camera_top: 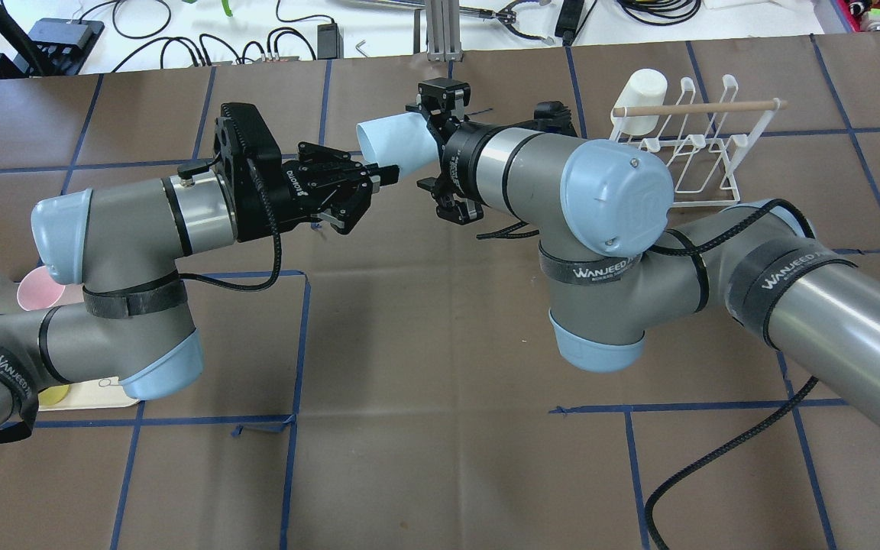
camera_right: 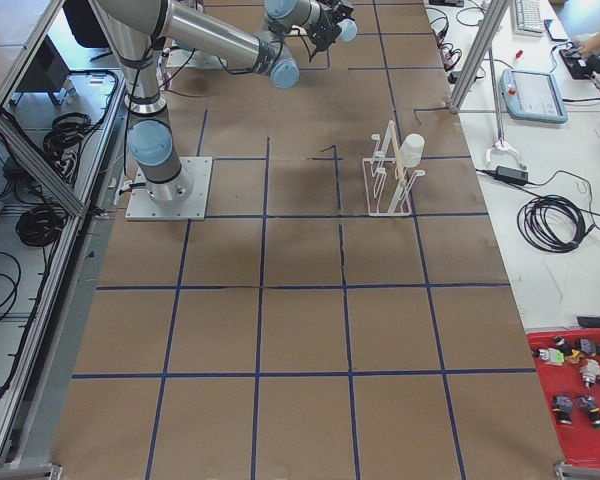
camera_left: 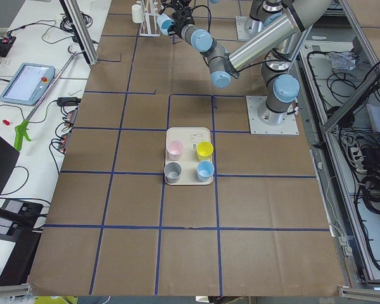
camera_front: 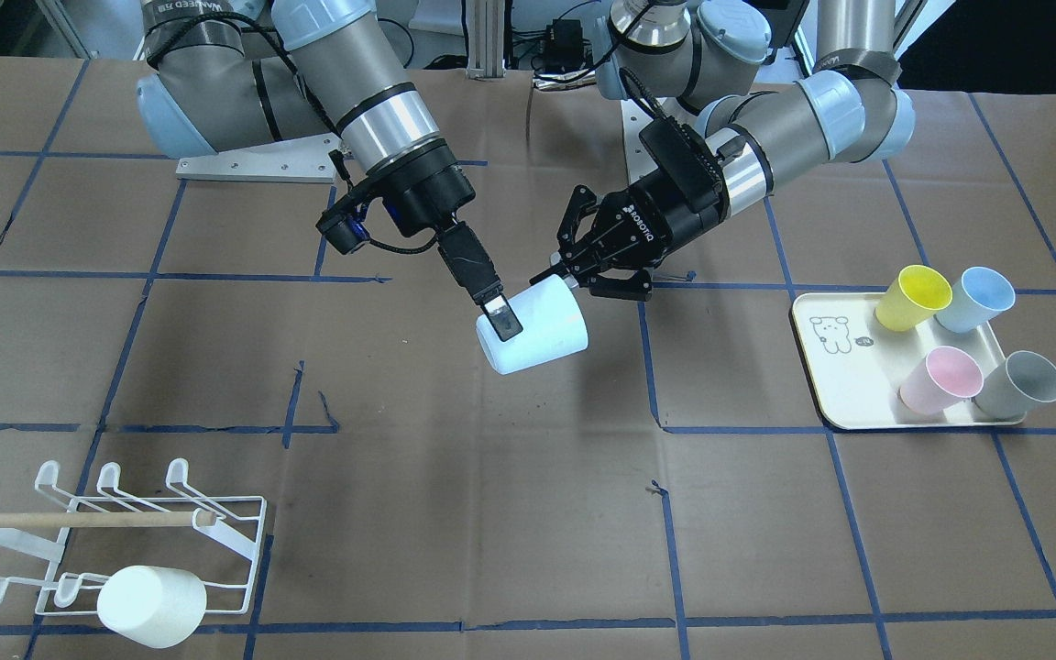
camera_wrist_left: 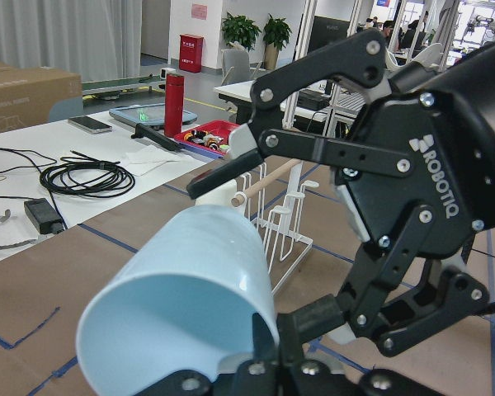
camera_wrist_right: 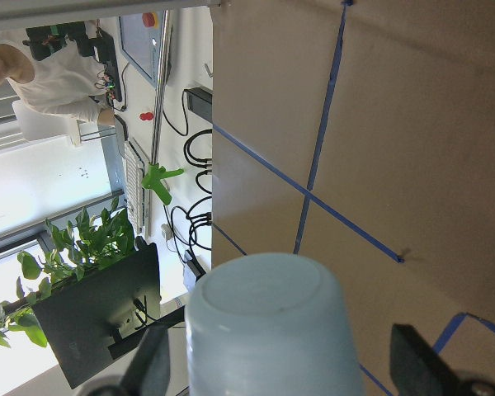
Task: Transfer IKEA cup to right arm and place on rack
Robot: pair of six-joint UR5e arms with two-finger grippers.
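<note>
The pale blue IKEA cup (camera_front: 542, 335) hangs on its side above the middle of the table. Its mouth points at my left gripper (camera_front: 557, 275), which is shut on the rim of the cup (camera_wrist_left: 190, 280). My right gripper (camera_top: 423, 145) straddles the base end, its jaws open. One of its fingers (camera_front: 500, 321) lies along the cup wall. In the right wrist view, thin gaps show on both sides of the cup (camera_wrist_right: 268, 330). The white wire rack (camera_front: 152, 522) with its wooden dowel stands far off on the right arm's side.
A white cup (camera_front: 152, 605) hangs on a prong of the rack. The cream tray (camera_front: 826, 376) on the left arm's side holds a yellow cup (camera_front: 913, 295), a blue cup (camera_front: 975, 298), a pink cup (camera_front: 940, 378) and a grey cup (camera_front: 1018, 383). A person sits at a side desk (camera_wrist_right: 58, 74).
</note>
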